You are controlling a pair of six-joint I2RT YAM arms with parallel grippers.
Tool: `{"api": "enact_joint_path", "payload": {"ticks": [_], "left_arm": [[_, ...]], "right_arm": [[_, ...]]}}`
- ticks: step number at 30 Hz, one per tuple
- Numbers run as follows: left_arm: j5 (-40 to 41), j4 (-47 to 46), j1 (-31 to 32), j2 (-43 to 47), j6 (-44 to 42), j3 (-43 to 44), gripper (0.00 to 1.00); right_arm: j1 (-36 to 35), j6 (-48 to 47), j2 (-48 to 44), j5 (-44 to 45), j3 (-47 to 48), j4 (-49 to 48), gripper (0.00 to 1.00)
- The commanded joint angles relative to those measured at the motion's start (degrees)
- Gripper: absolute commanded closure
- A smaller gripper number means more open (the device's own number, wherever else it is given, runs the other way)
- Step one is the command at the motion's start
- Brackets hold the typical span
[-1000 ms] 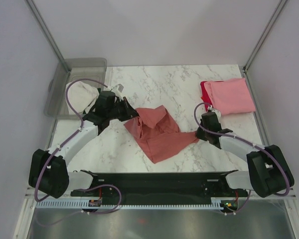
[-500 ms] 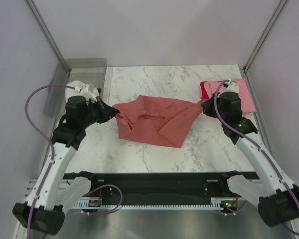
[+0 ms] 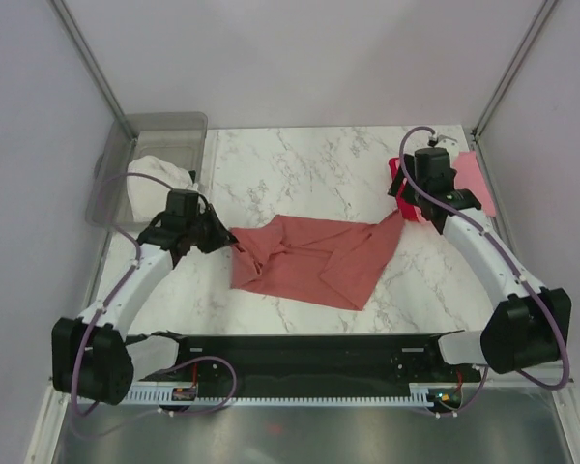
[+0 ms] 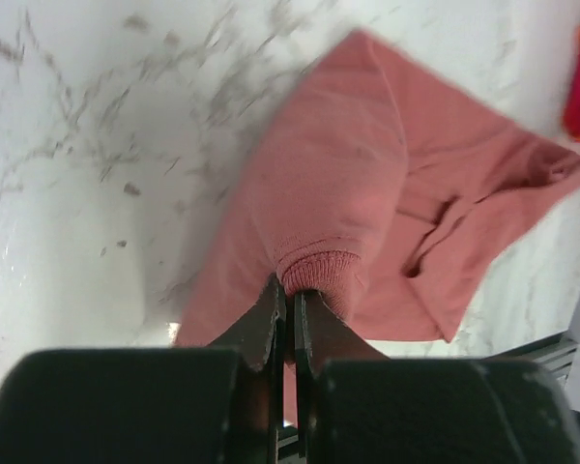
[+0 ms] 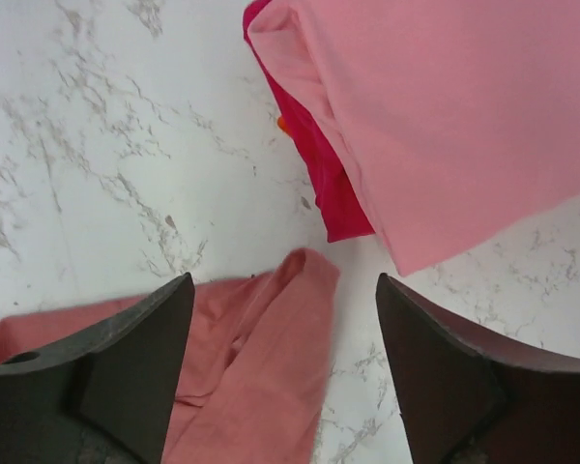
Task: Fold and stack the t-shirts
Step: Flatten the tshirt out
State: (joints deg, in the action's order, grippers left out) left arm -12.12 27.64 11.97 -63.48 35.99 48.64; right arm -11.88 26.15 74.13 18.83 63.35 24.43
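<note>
A dusty salmon-red t-shirt (image 3: 314,259) lies rumpled across the middle of the marble table (image 3: 300,159). My left gripper (image 3: 225,235) is shut on its ribbed hem at the left end, seen pinched between the fingers in the left wrist view (image 4: 292,295). My right gripper (image 3: 420,208) hangs open above the shirt's right tip (image 5: 304,280), holding nothing. A folded light pink t-shirt (image 5: 445,116) lies on a bright red t-shirt (image 5: 324,174) at the back right, mostly hidden by the right arm in the top view.
A clear grey bin (image 3: 155,145) with white cloth (image 3: 159,179) in it stands at the back left. Frame posts rise at both back corners. A black rail (image 3: 300,353) runs along the near edge.
The right gripper has let go of the salmon-red shirt's right end and opened; that end dropped to the table. The left gripper, still shut on the shirt, moved left.
</note>
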Motion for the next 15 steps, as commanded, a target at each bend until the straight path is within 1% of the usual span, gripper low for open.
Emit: {"api": "enact_joint_path", "payload": {"ticks": [1,2,3,4,5,6,8,9,10,12,13,14,15], "left_arm": [[-0.54,-5.75,-0.37,-4.79,3.56,-1.97,0.96],[-0.45,-6.62,-0.37,-5.16,3.22,-2.32,0.87],[-0.27,-6.89,-0.37,-5.25,2.69,-2.67,0.79],[1.03,-6.98,-0.37,-4.99,2.42,-3.72,0.67],[2.26,-7.24,-0.19,-3.16,1.9,-4.25,0.42],[4.89,-7.25,0.42,-1.83,1.89,-4.87,0.35],[6.75,-7.25,1.48,2.02,1.2,-6.1,0.27],[7.37,-7.16,2.0,3.0,0.76,-6.19,0.26],[8.5,-6.81,3.23,3.88,0.23,-6.1,0.21],[9.48,-5.15,4.46,5.65,-0.91,-5.67,0.18],[9.92,-4.7,5.69,5.91,-1.7,-5.32,0.08],[10.01,-4.35,6.31,6.52,-2.15,-5.31,0.01],[10.18,-4.43,6.84,7.66,-2.5,-5.4,0.0]], "right_arm": [[0.1,-2.42,3.13,-5.44,5.29,2.91,0.2],[-0.68,-2.77,2.69,-8.52,4.33,2.39,0.23],[-1.21,-3.29,1.12,-9.68,1.54,1.77,0.28],[-2.0,-3.3,0.32,-10.39,-0.14,1.24,0.3],[-3.92,-3.21,-0.47,-11.35,-1.73,1.15,0.3],[-4.72,-2.6,-1.61,-11.97,-4.96,1.06,0.32],[-7.18,-1.72,-2.67,-13.46,-8.4,-0.16,0.35],[-7.89,-1.11,-3.72,-15.12,-11.81,-0.95,0.39],[-9.81,0.38,-4.16,-15.66,-13.41,-2.44,0.4],[-12.19,1.79,-5.04,-15.93,-16.85,-3.5,0.38],[-14.99,3.36,-5.05,-15.06,-17.47,-3.94,0.37],[-16.49,3.9,-4.96,-14.79,-18.0,-4.21,0.36],[-18.16,4.34,-4.7,-14.18,-18.7,-4.47,0.36]]}}
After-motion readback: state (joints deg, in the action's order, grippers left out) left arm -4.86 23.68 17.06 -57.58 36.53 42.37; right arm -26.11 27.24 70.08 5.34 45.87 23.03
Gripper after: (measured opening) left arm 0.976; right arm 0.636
